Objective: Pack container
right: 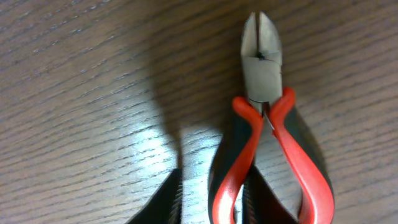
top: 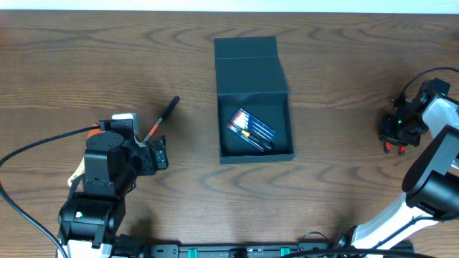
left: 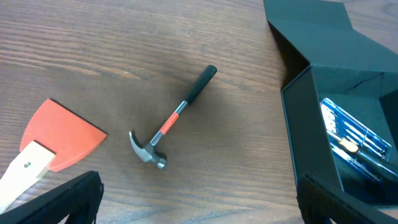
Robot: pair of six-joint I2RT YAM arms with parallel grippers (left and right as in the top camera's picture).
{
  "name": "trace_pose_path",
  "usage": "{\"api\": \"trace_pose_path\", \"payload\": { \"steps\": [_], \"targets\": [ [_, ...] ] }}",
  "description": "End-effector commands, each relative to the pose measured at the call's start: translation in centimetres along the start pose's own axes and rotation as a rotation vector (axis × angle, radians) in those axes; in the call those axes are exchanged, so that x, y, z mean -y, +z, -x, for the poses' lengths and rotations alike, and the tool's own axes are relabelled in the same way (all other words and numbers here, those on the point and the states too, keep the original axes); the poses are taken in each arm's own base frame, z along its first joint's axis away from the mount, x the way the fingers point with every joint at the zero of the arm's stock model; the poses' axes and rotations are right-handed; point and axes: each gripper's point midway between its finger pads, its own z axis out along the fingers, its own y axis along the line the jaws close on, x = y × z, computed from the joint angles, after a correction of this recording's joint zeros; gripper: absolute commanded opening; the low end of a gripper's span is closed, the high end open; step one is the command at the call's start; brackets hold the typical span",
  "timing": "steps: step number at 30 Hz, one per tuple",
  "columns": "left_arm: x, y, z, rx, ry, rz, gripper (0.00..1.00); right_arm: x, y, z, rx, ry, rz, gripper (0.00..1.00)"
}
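- The left gripper (left: 199, 186) is seen at the near left of the table (top: 344, 57), its jaws spread wide and nothing held between them.
- A scraper (left: 59, 134) with an orange blade and a pale wooden handle is laid flat beside that gripper, mostly hidden under the arm from above.
- A small hammer (left: 174, 118) is laid just beyond the open jaws, its steel head nearest them and its black grip pointed away towards the far side.
- At the right edge, the right gripper (top: 395, 137) is lowered onto red-handled pliers (right: 264, 74) lying flat on the wood. One handle is flanked by the narrowed fingers, but a sliver of table is seen beside it, so a firm clamp cannot be told.
- The container (top: 219, 129) is placed at the table's middle, well apart from both grippers, and is standing open.
- A clear pack of small screwdrivers (top: 252, 129) is laid slantwise on its dark floor.
- The lid (top: 247, 64) is folded back on the far side.
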Motion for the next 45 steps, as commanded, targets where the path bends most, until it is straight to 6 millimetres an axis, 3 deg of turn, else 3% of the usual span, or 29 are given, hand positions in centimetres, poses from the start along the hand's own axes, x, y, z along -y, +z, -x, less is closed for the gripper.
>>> {"api": "trace_pose_path", "payload": {
  "steps": [1, 5, 16, 25, 30, 39, 42, 45],
  "targets": [
    [0.0, -0.4, 0.9, 0.024, 0.002, 0.007, 0.99, -0.5, 0.9, -0.3, -0.023, 0.007, 0.036, 0.08],
    [0.0, -0.4, 0.9, 0.024, 0.002, 0.007, 0.98, -0.6, 0.9, -0.3, -0.022, 0.017, 0.039, 0.01],
    [0.0, -0.4, 0.9, 0.024, 0.002, 0.008, 0.99, -1.6, 1.0, -0.2, -0.026, -0.011, 0.04, 0.01],
    [0.0, -0.4, 0.9, 0.024, 0.002, 0.007, 0.98, -4.6, -0.3, 0.1, -0.02, -0.094, 0.043, 0.01],
    [0.0, -0.4, 0.9, 0.024, 0.002, 0.008, 0.99, -8.4, -3.8, 1.2, 0.043, -0.202, 0.06, 0.01],
    [0.0, -0.4, 0.9, 0.023, 0.002, 0.008, 0.98, -15.6, -13.9, 2.8, 0.299, -0.399, 0.067, 0.01],
    [0.0, -0.4, 0.8, 0.019, 0.002, 0.009, 0.98, -16.6, -16.3, 2.8, 0.369, -0.435, 0.034, 0.01],
    [-0.1, -0.4, 0.6, 0.009, 0.002, 0.011, 0.99, -16.8, -16.7, 2.6, 0.374, -0.437, 0.028, 0.01]
  ]
}}
